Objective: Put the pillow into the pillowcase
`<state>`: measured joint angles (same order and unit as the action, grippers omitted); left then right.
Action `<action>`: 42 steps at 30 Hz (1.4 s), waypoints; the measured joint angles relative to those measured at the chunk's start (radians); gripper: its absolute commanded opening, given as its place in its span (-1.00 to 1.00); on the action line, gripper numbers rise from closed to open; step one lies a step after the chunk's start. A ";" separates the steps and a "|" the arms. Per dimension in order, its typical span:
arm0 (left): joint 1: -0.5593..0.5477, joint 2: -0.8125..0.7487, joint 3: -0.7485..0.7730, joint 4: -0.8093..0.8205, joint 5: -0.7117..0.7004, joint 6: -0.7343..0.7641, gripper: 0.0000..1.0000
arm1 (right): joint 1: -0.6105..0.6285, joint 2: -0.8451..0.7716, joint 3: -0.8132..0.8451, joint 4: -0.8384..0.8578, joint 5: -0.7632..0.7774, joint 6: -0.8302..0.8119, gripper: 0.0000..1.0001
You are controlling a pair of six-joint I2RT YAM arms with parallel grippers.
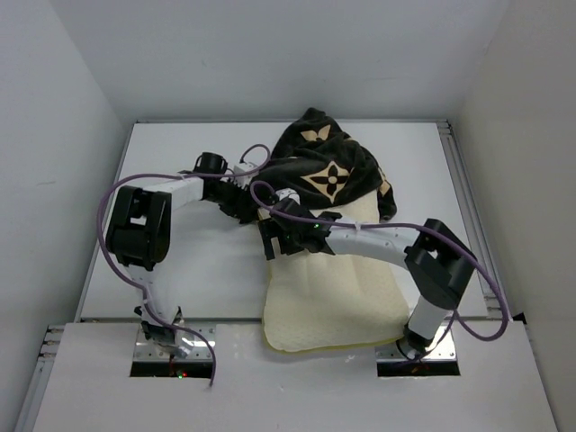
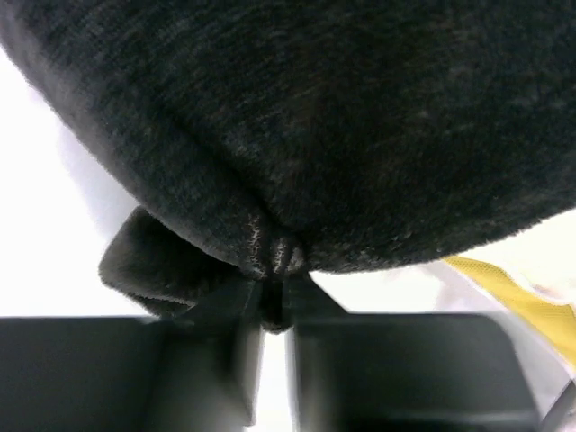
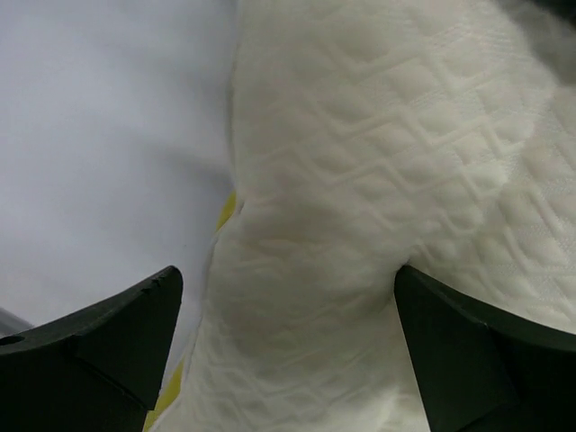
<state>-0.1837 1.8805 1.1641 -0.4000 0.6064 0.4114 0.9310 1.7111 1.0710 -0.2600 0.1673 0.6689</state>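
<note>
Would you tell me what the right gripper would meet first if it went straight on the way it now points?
The pillow: the right gripper, jaws wide open, faces its cream quilted surface directly and seemingly very close, though exact depth is unclear.

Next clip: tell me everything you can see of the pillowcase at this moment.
The pillowcase is black, velvety-looking fabric printed with tan four-petal flowers and diamond motifs. It sits bunched in a crumpled mound over the far end of the cream pillow, on the white table; the pillow's near part is uncovered. The left gripper is shut on a small fold at the side nearest it, with a puckered seam pinched between the fingers. Its opening cannot be made out.
</note>
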 measured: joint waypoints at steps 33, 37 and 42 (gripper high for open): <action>-0.193 -0.218 0.335 -0.549 0.072 0.386 -1.00 | -0.281 -0.156 0.117 0.160 0.077 0.167 -1.00; -0.194 -0.218 0.365 -0.672 0.109 0.533 -1.00 | -0.282 -0.060 0.155 0.139 0.081 0.174 -0.74; -0.111 -0.220 0.219 -0.620 0.095 0.548 -0.80 | -0.291 0.014 0.149 0.192 -0.018 0.162 0.98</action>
<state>-0.2951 1.6608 1.3827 -1.0203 0.7010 0.9592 0.6399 1.7252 1.2201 -0.0685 0.1497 0.8307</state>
